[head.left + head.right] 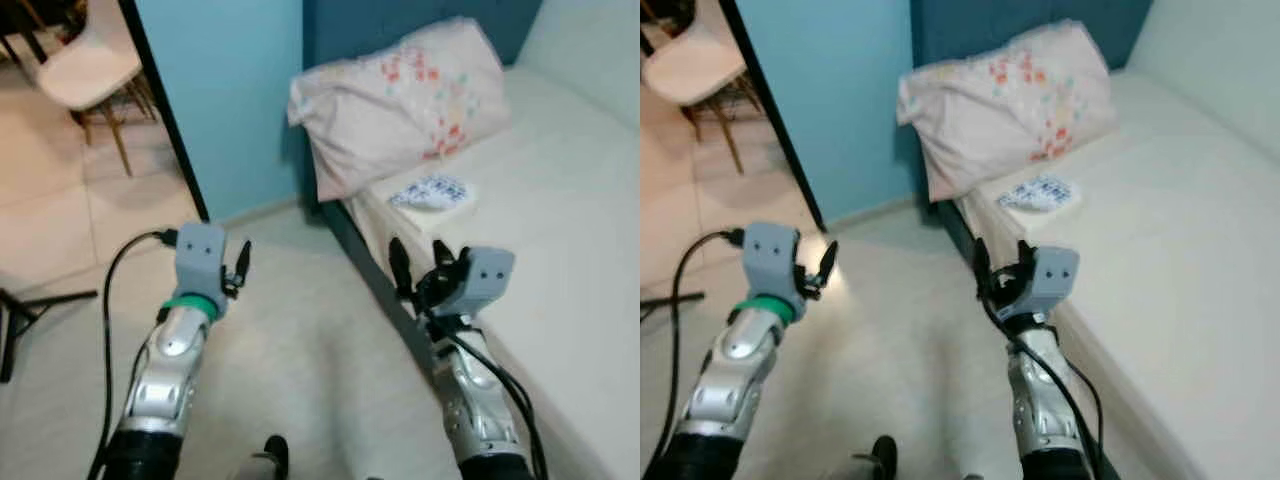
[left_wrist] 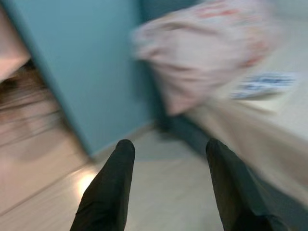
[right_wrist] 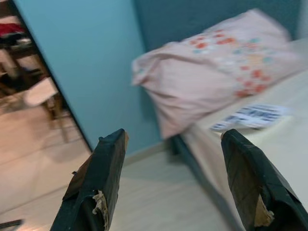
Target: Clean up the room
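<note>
Both silver arms reach forward and slightly upward from the bottom of the head views, forearms roughly parallel, wrists raised so the fingers point ahead toward the far wall.

The left gripper point(image 1: 240, 268) hangs above the pale floor point(image 1: 290, 350), its arm wearing a green band at the wrist, with a black cable looping off its outer side. In the left wrist view its two fingers point(image 2: 108, 187) stand well apart with nothing between them; that picture is blurred.

The right gripper point(image 1: 425, 262) is held just beside the near edge of the bed point(image 1: 560, 250), over the bed's dark side panel. Its fingers point(image 3: 98, 185) are spread wide and carry nothing; their tips look worn, with pale scraps on the pads.

Beyond the right fingers, past their tips and a little toward the bed's inner side, a small white packet with blue print point(image 1: 432, 191) lies flat on the mattress near its corner. Further on from the packet, a pale pink pillow point(image 1: 400, 100) with red and teal dots leans against the dark blue headboard point(image 1: 340, 30), overhanging the bed's corner.

Ahead of the left fingers stands a light blue wall point(image 1: 225, 90), and off to their outer side a white chair point(image 1: 85, 65) with wooden legs sits on tiled floor.
</note>
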